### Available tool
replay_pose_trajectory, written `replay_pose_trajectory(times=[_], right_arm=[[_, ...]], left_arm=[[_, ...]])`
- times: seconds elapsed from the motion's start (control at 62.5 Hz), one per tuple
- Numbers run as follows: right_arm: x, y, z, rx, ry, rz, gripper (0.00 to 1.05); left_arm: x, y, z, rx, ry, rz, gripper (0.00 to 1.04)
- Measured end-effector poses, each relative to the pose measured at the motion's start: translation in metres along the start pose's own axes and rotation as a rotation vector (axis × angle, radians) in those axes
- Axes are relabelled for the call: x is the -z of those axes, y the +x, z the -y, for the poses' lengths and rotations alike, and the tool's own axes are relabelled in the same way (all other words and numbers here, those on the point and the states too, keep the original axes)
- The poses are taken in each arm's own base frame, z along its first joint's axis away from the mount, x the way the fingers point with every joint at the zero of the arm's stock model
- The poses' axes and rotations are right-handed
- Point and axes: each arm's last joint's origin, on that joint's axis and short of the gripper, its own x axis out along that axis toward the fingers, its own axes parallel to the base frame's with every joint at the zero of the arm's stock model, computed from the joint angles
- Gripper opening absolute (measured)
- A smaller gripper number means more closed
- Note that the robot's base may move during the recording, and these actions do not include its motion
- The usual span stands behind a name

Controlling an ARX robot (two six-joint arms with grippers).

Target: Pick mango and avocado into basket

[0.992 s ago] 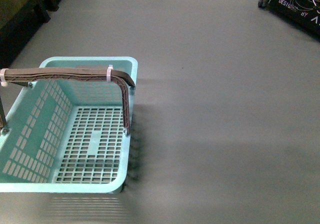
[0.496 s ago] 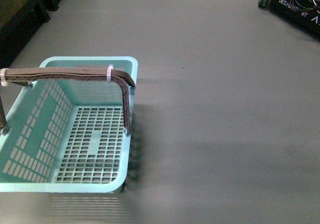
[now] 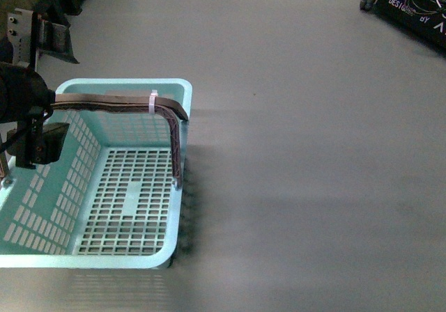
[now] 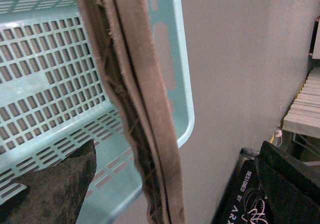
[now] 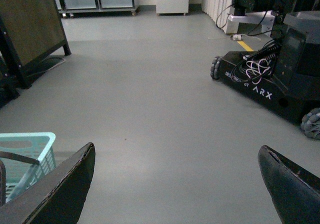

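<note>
Close in, on the floor [image 3: 313,186]: basket [image 3: 104,262], empty. Mango and avocado nowhere in view; probably smooth, a little slick and easily bruised, so best taken across the middle with a gentle squeeze. Above the handle [image 3: 104,103]: left gripper [image 4: 170,199], jaws wide, holding nothing. Right gripper [image 5: 175,194] likewise wide and empty. Farther off, black cart [image 5: 295,84]. Newly in the front view since half a second ago: left arm [image 3: 28,110].

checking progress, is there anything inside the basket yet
No fruit shows inside the basket: its slotted floor is bare. The left arm and brown handle hide part of the left wall's inner side.
</note>
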Motion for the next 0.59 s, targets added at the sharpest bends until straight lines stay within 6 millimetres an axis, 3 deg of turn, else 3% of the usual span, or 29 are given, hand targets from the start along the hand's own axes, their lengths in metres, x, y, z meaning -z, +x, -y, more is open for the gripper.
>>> replay_pose_trajectory(times=[0.192, 0.384, 0.592], right_arm=[[0.0, 0.0, 0.0, 0.0, 0.0, 0.0, 0.96], [0.0, 0.0, 0.0, 0.0, 0.0, 0.0, 0.96], [0.0, 0.0, 0.0, 0.0, 0.0, 0.0, 0.96]], left_arm=[[0.004, 0.033, 0.012, 0.015, 0.003, 0.002, 0.96], [0.014, 0.059, 0.009, -0.011, 0.017, -0.01, 0.96], [0.016, 0.072, 0.005, -0.034, 0.02, -0.012, 0.61]])
